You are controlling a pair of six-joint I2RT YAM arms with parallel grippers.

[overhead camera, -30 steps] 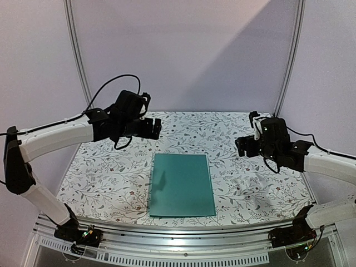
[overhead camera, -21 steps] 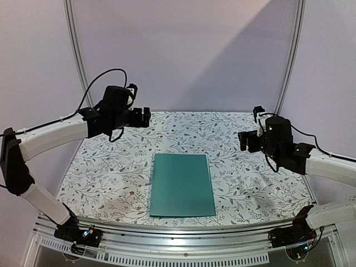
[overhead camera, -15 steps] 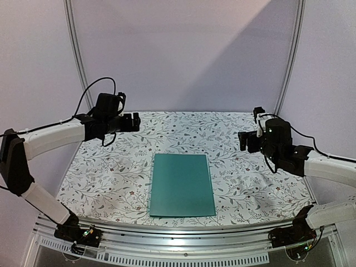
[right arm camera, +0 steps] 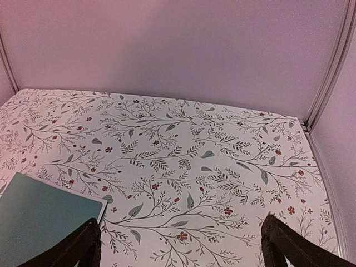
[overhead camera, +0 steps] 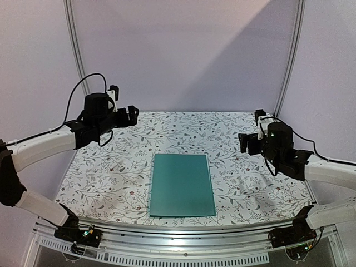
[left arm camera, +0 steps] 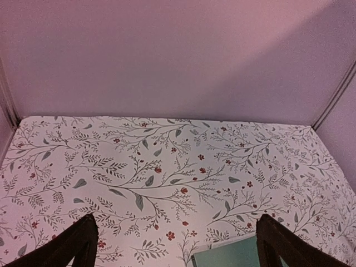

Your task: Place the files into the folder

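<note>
The teal folder (overhead camera: pixel 182 184) is lying shut and flat on the floral-printed worktop (overhead camera: pixel 105 178), a thin, smooth rectangle with crisp corners. It is likely light, fairly stiff and slippery, so sliding a fingertip under a long edge looks the best hold; I cannot tell which edge opens. No paper files are showing outside it. Beyond the folder's far-left corner the left hand (overhead camera: pixel 132 115) is hovering, spread wide and empty. Off its far-right corner the right hand (overhead camera: pixel 246 142) is hovering likewise.

Top camera overlooks the folder (overhead camera: pixel 182 184) from high behind; wrist cameras — raised either side — face the wall (left arm camera: pixel 167 55) beyond, clipping its corners.
</note>
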